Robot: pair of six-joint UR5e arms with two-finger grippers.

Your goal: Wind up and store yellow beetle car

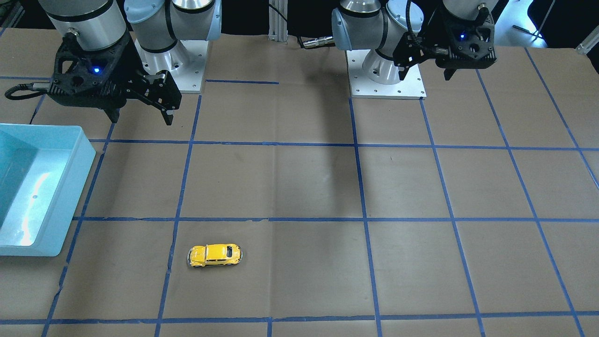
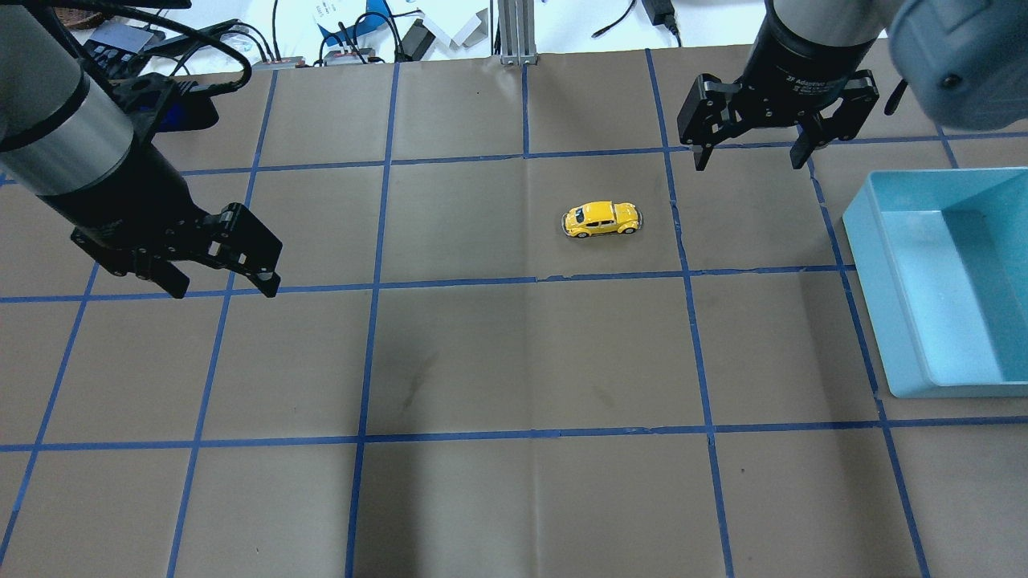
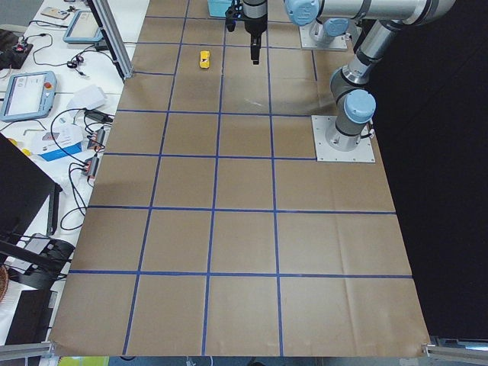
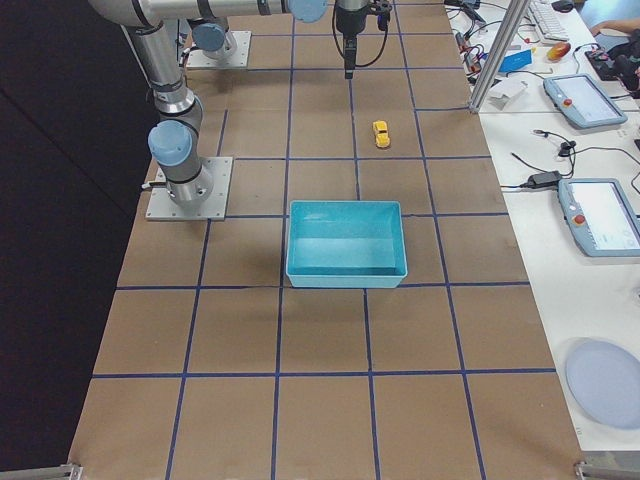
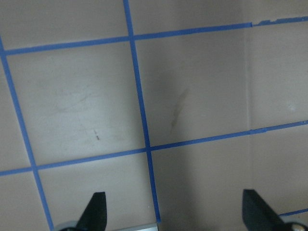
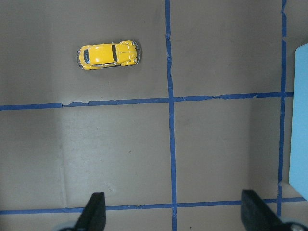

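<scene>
Front view: the yellow beetle car (image 1: 215, 255) sits on the table (image 1: 304, 187), its long axis running left to right, with open room all round it.

Overhead: the right gripper (image 2: 748, 160), spread wide and empty, hovers near the car, which lies to its left. The left gripper (image 2: 225, 287), also released, is well apart. The blue bin (image 2: 871, 273) sits at the table's right edge.

Right wrist: the car is at upper left, the bin's edge at right.

Left wrist: only taped table.

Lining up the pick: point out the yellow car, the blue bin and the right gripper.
yellow beetle car (image 2: 601, 219), overhead exterior view, on its roof.
blue bin (image 2: 883, 297), overhead exterior view, on its outer wall nearest the car.
right gripper (image 2: 748, 164), overhead exterior view, midway between its fingertips.
</scene>
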